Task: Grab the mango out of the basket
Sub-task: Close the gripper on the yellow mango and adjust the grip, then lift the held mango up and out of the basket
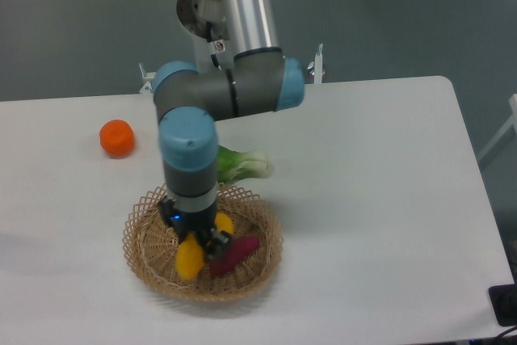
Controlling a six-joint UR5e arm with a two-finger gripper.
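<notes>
- Now gripper (199, 240) points straight down into the basket (145, 232), black fingers closed around the middle of the mango (191, 259).
- Mango is yellow-orange; one end shows below the fingers at the basket's front-middle, a smaller yellow bit shows behind the fingers on the right. Cannot tell whether it rests on the basket floor or is raised just off it.
- Basket is round tan wicker with a lattice rim, sitting near the front edge of the table (371, 199), left of centre.
- Purple sweet potato (238, 252) lies in the basket, right of the mango, touching or just beside the gripper's right finger, tilted up to the right.
- Green leafy vegetable with a pale stem (242, 165) lies on the table just behind the basket's back rim, partly hidden by the arm (187, 151).
- Round orange fruit (117, 137) sits on the table near the left edge, well apart from the basket.
- Arm has a silver upper tube and blue-capped grey joints, wrist vertical over the basket.
</notes>
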